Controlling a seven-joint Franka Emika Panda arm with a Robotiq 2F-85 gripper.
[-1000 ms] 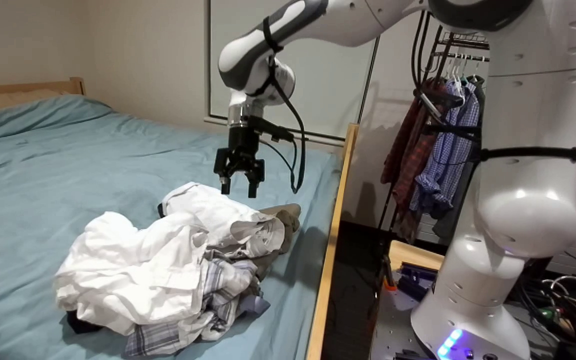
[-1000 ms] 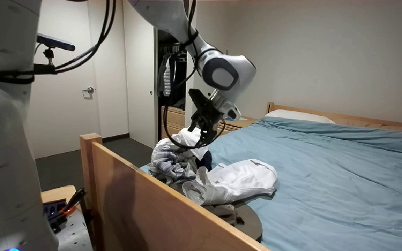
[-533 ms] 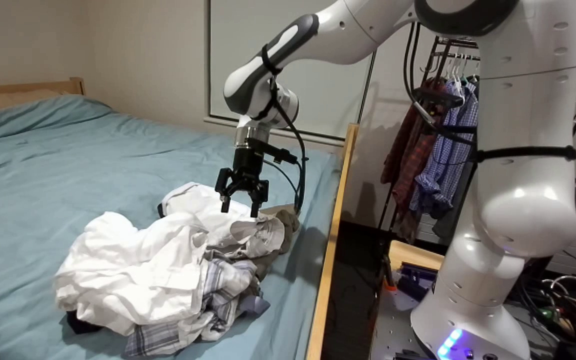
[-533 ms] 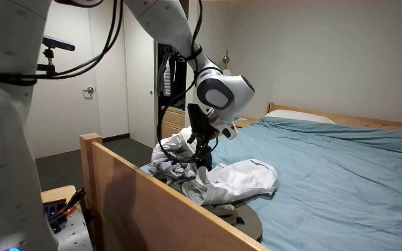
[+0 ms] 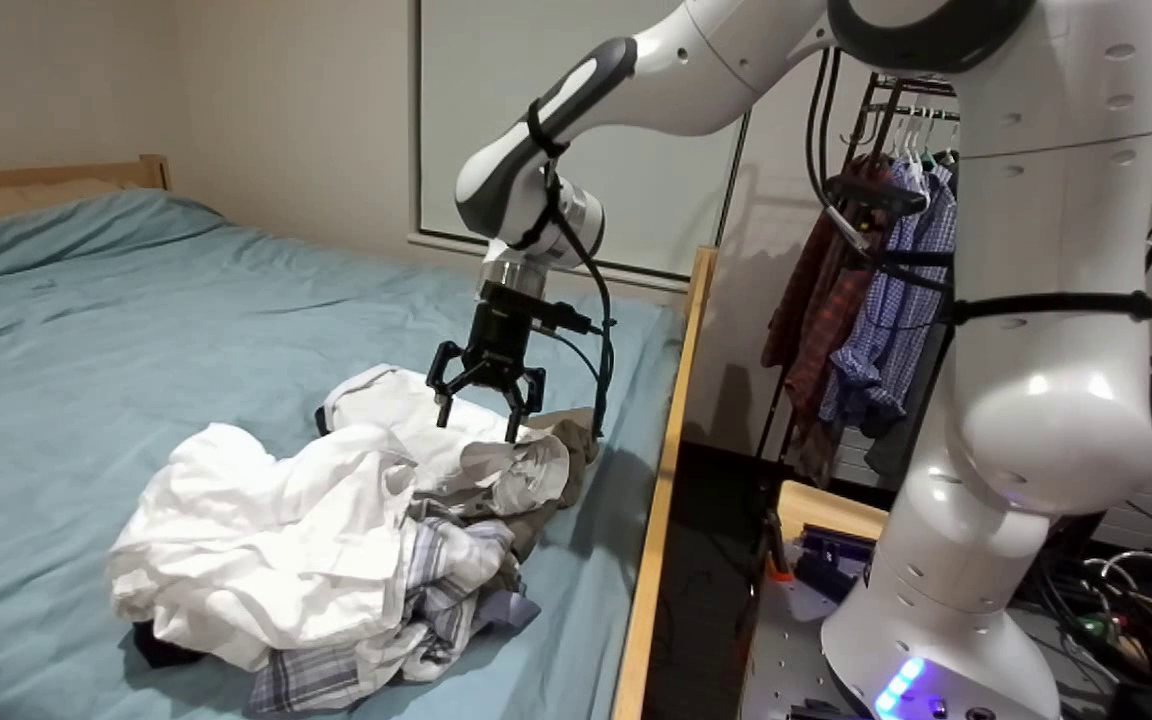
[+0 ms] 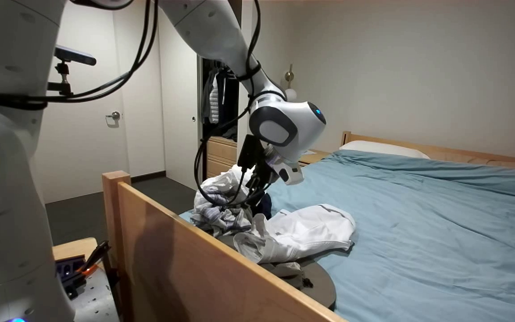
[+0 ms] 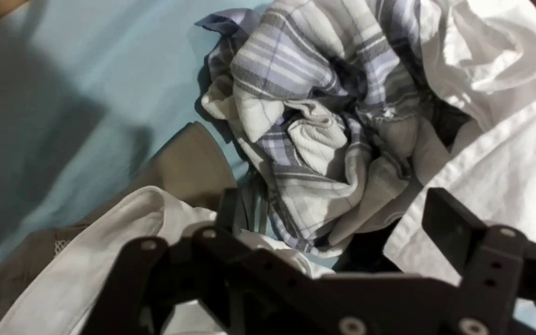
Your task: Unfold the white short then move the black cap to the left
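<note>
A white cloth garment with a hemmed edge (image 5: 376, 400) lies at the far side of a clothes pile; it also shows in an exterior view (image 6: 311, 228). A second crumpled white garment (image 5: 266, 540) lies in front of it. I cannot tell for sure which is the short. My gripper (image 5: 478, 430) is open and empty, over the far white garment and apart from it as far as I can tell. In the wrist view the gripper (image 7: 333, 209) stands over the plaid shirt. A black piece (image 5: 164, 645) peeks from under the near white garment; its shape is hidden.
A plaid shirt (image 5: 456, 560) lies crumpled between the white garments. A brown-grey hat-like thing with a round brim (image 6: 320, 281) lies under the far white garment. A wooden bed board (image 6: 221, 268) stands between the robot base and the blue bed sheet (image 6: 418, 223).
My gripper has come down over the far white garment, then tilted. Its jaws are still wide open. The clothes have not moved.
</note>
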